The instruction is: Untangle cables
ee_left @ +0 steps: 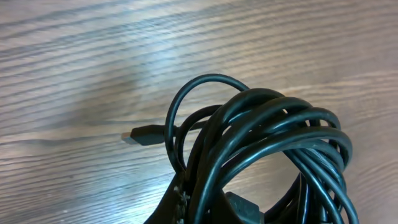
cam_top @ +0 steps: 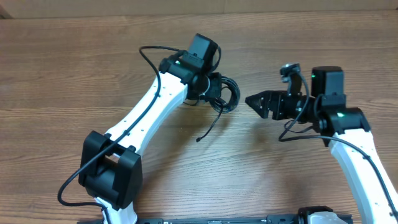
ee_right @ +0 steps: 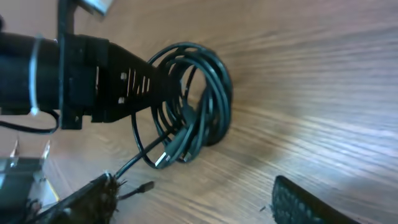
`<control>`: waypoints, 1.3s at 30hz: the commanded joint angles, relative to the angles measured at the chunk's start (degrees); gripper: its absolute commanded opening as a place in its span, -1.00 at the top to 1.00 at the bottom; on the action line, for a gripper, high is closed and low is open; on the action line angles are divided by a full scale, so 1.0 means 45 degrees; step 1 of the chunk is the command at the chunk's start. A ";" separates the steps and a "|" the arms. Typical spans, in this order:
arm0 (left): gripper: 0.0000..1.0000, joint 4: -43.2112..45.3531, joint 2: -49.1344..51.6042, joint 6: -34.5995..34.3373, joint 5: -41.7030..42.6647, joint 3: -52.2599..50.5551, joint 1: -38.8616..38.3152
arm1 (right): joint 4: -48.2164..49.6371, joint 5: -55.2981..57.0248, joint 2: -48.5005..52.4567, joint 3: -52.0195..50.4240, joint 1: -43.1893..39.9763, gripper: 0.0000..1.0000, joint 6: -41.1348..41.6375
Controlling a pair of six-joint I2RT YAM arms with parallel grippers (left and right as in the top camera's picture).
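Observation:
The cables (cam_top: 227,96) are a coiled bundle of thin black cords, lifted a little off the wooden table (cam_top: 74,62). My left gripper (cam_top: 214,93) is shut on the coil, and the loops fill the left wrist view (ee_left: 273,137), with one small plug (ee_left: 140,134) sticking out to the left. One loose cord hangs down to a plug end (cam_top: 199,139). My right gripper (cam_top: 254,101) is open and empty, just right of the coil and pointing at it. In the right wrist view the coil (ee_right: 202,93) hangs from the left gripper (ee_right: 143,78), with a silver-tipped plug (ee_right: 163,158) at the bottom. The right fingers (ee_right: 193,205) are spread wide.
The left arm (cam_top: 143,118) runs diagonally from its black base (cam_top: 112,171) at the lower left. The right arm (cam_top: 364,162) comes up from the lower right with its own thicker wires (cam_top: 298,127). Bare wood lies all around.

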 commanded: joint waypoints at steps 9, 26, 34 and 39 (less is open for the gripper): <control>0.92 0.0359 -0.0573 0.0233 0.1923 0.0194 -0.0238 | 0.0306 0.0058 0.1549 0.0369 0.0797 -0.40 -0.0019; 0.92 -0.0248 -0.1175 0.0243 0.1535 0.0194 -0.0471 | 0.0636 0.2210 0.2846 0.0369 0.1185 0.00 0.0656; 0.91 -0.0476 -0.1481 0.0238 0.1409 0.0194 -0.0495 | 0.0753 0.2215 0.2977 0.0369 0.1185 0.64 0.0704; 0.92 -0.0665 -0.1481 0.0233 0.1214 0.0194 -0.0495 | 0.0733 0.2225 0.2977 0.0369 0.1180 0.92 0.0889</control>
